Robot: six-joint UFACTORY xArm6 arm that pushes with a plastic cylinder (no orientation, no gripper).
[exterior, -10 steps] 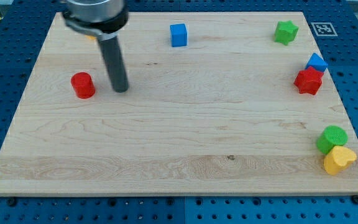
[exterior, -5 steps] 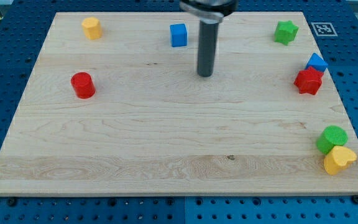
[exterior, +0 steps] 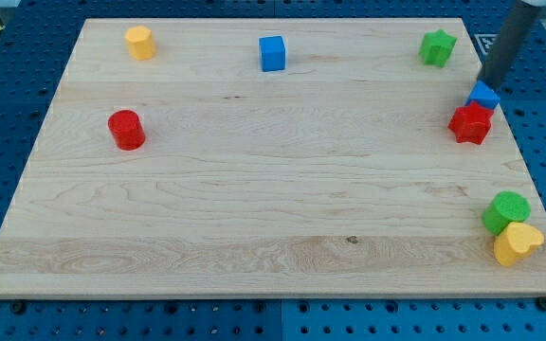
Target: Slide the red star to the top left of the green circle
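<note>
The red star (exterior: 470,123) lies near the board's right edge, touching a blue block (exterior: 484,95) just above and to its right. The green circle (exterior: 506,211) sits at the lower right, touching a yellow heart (exterior: 517,243) below it. My tip (exterior: 490,81) is at the right edge, just above the blue block and above and to the right of the red star.
A green star (exterior: 437,46) sits at the top right. A blue cube (exterior: 272,53) is at top centre. A yellow block (exterior: 139,43) is at top left. A red cylinder (exterior: 126,130) is at the left. The wooden board (exterior: 273,208) lies on a blue pegboard.
My tip has swept from the left beside the red cylinder, across the board's middle, to the right edge just above the blue block. No block has moved.
</note>
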